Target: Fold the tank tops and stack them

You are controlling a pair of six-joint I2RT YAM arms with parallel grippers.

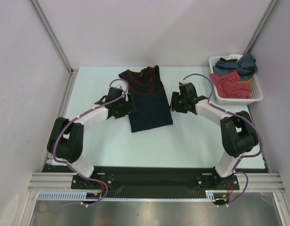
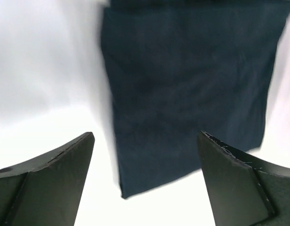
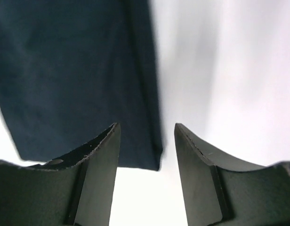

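On the counter, the navy tank top is lying flat, long axis running away from the bases, while the left pincer and right pincer are hovering open and empty at its opposite side edges, equally near.

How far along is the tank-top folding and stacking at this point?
Done: the navy tank top lies flat on the table, apparently with its sides folded in. In hand: nothing; the left end effector and right end effector flank it, both open. Left: finishing its folds, then the slate-blue top in the basket, then stacking.
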